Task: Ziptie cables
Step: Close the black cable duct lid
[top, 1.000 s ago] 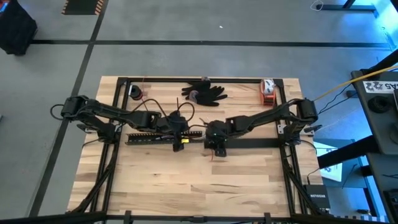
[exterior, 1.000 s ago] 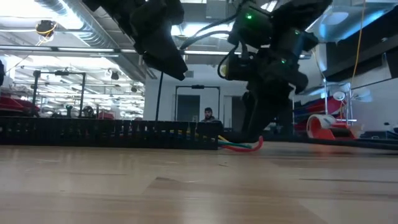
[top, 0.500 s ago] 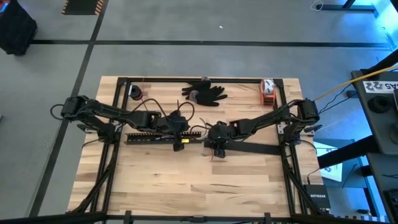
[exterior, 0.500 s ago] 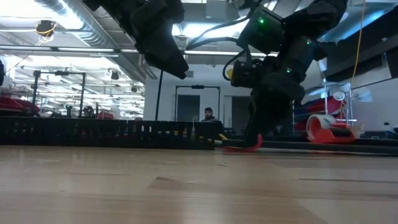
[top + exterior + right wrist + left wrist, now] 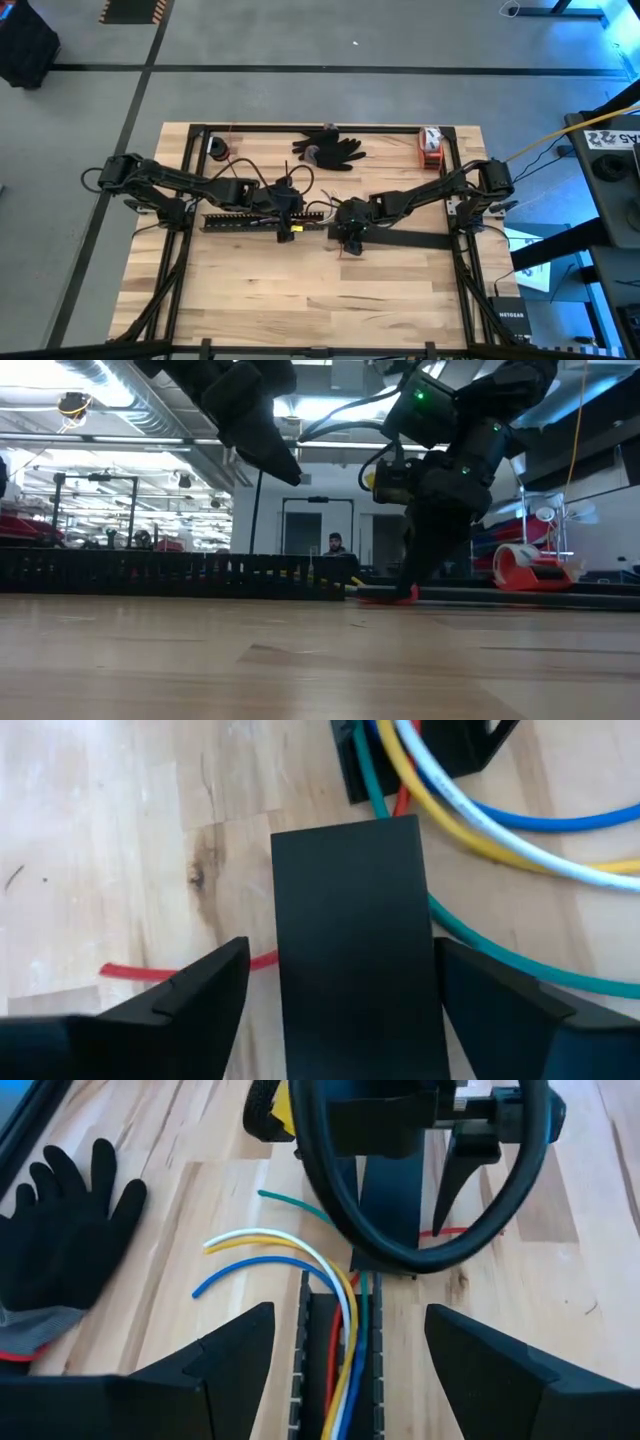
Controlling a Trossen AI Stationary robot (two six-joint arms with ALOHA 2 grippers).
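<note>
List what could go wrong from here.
1. The right gripper straddles the flat black strip with its fingers open; closing could grab the strip, not a wire.
2. The cables fan loose out of the slotted bar; a nudge could drag them out.
3. The left gripper hangs part open well above the bar, crowding the right arm.

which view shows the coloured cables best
The left wrist view: the cables fan out, yellow, white, blue, green and red, from the slotted black bar. The right wrist view shows them partly behind a flat black strip; high view, a tiny tangle; low view, only a red end.
</note>
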